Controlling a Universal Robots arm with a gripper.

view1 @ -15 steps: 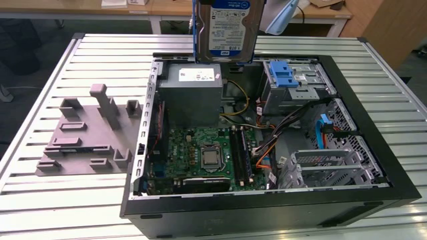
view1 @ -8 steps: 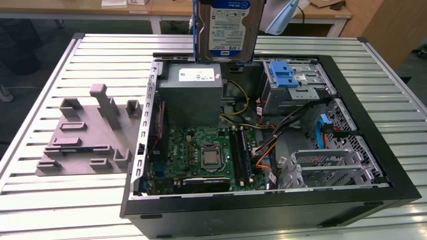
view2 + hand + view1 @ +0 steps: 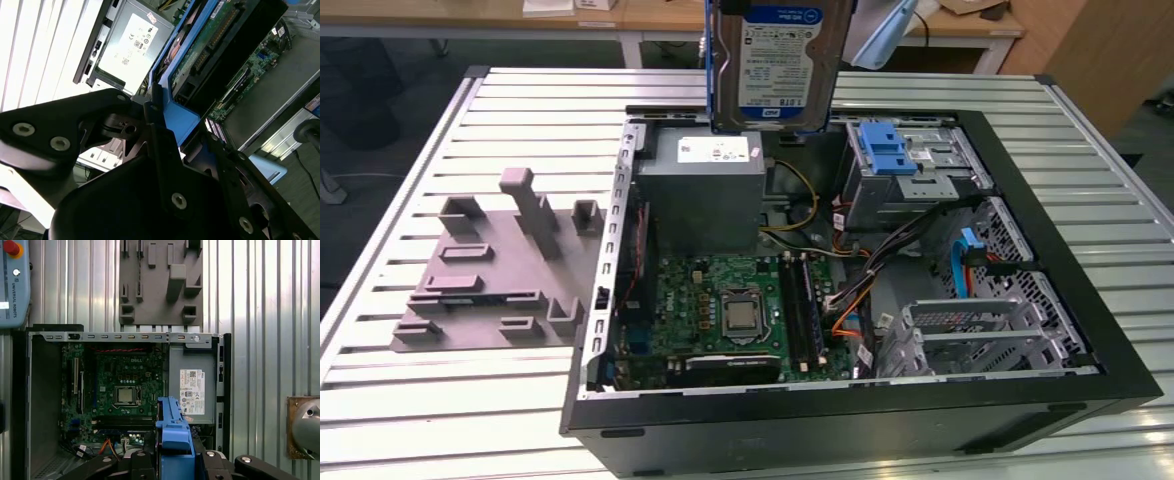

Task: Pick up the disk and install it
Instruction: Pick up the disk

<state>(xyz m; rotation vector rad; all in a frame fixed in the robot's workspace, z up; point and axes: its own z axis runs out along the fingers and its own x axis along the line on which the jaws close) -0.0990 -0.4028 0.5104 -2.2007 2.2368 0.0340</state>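
Ribbed metal counter (image 3: 467,400) carries open case (image 3: 854,425), grey fixture (image 3: 467,300) beside it on the exterior view's left | disk (image 3: 781,60) hangs upright over the power supply (image 3: 704,195), top cut off | end effector (image 3: 173,459) pinches the disk's blue frame in the first wrist view | wooden desks (image 3: 654,12) behind, partly cropped

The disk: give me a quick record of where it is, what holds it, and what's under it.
disk: upright, in the air above the open computer case
held by: gripper, shut on the blue carrier frame
beneath: power supply edge and motherboard
installed: not yet
drive cage: in the case, to the exterior view's right
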